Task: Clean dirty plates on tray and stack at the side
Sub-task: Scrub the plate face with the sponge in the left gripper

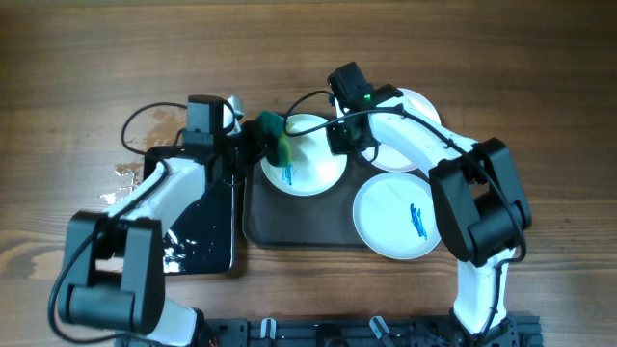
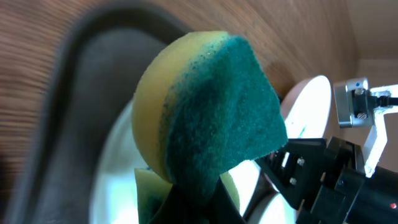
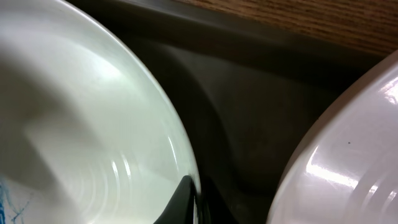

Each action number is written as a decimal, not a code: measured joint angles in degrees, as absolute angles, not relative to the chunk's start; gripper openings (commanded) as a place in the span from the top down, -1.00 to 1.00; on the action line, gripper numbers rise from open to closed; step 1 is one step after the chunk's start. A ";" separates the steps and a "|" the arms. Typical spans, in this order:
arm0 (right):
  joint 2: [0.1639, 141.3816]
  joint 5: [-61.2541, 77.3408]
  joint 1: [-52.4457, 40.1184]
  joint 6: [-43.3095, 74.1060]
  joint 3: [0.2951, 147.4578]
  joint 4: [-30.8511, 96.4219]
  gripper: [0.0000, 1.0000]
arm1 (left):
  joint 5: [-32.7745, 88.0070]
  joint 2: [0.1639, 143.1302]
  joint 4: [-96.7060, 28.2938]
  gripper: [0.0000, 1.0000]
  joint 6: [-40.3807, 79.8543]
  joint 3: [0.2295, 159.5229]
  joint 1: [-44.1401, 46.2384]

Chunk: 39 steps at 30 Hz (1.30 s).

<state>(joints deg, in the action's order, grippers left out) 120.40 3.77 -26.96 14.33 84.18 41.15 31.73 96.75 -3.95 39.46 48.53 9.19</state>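
Three white plates lie on or around the dark tray (image 1: 289,226). The back-left plate (image 1: 307,162) has a blue scribble. My right gripper (image 1: 340,135) is shut on its right rim, which shows pinched in the right wrist view (image 3: 194,202). My left gripper (image 1: 258,141) is shut on a green-and-yellow sponge (image 1: 276,137), held over that plate's left edge; the sponge fills the left wrist view (image 2: 211,112). A front-right plate (image 1: 390,220) carries a blue scribble. A back-right plate (image 1: 415,108) is partly hidden by my right arm.
A smaller glossy black tray (image 1: 207,236) with wet, shiny bits lies left of the dark tray, under my left arm. Cables run along my two arms. The neighbouring plate (image 3: 348,162) sits close on the right in the right wrist view.
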 measured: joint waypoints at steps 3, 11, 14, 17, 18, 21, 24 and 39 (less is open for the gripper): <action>120.40 3.77 -26.96 14.33 84.20 41.15 0.91 | 33.54 100.51 1.56 0.92 44.38 48.53 11.79; 120.40 3.79 -26.96 14.31 84.20 41.45 0.91 | 32.29 106.39 0.56 0.92 51.64 49.15 19.49; 120.40 3.99 -26.96 14.28 84.23 41.80 0.91 | 30.59 106.17 -5.23 0.92 51.11 50.68 18.87; 120.40 4.71 -27.42 14.28 84.23 42.11 0.91 | 29.63 105.51 -9.61 0.92 49.12 51.18 16.93; 120.40 4.93 -27.53 14.28 84.23 42.09 0.91 | 29.39 105.36 -10.22 0.92 48.62 51.20 16.47; 120.40 5.80 -27.88 14.28 84.23 42.06 0.91 | 28.45 104.99 -11.73 0.92 46.96 51.31 15.22; 120.40 6.35 -27.94 14.31 84.23 42.04 0.91 | 26.30 104.57 -12.95 0.92 45.43 51.53 15.07; 120.40 7.86 -28.53 14.33 84.23 41.87 0.91 | 6.57 101.97 -22.17 0.92 43.94 53.63 15.16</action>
<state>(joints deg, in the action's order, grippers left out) 120.40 7.86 -28.53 14.33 84.23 41.87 6.57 101.97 -22.17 43.94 53.63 15.16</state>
